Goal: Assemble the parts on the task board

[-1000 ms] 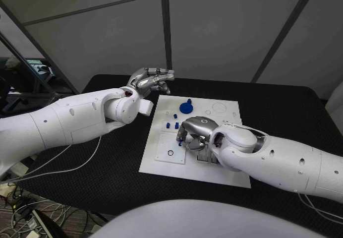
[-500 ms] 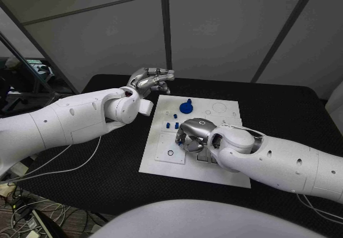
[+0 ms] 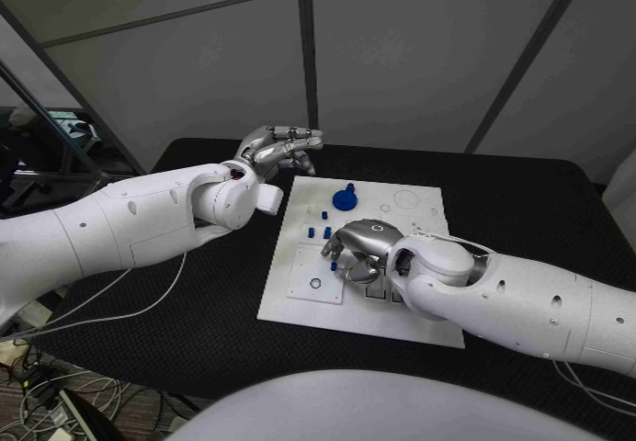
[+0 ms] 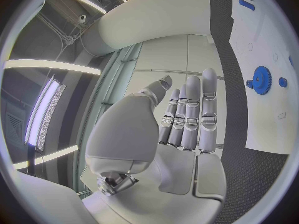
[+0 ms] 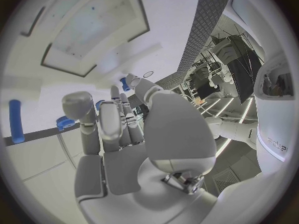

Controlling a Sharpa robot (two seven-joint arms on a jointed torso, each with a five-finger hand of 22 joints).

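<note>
Black table (image 3: 530,202) carries white task board (image 3: 299,303)

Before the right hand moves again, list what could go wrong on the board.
1. The right hand hangs low over the middle of the white board, close beside several small blue pegs; a sweep could knock them away.
2. It hides the board beneath it in the head view, so alignment is hard to check.
3. The blue gear lies just beyond the hand and could be bumped.

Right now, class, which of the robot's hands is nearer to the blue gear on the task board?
Left. The left hand hovers just off the board's far corner beside the blue gear; the right hand is over the board's middle, somewhat farther from it.
</note>
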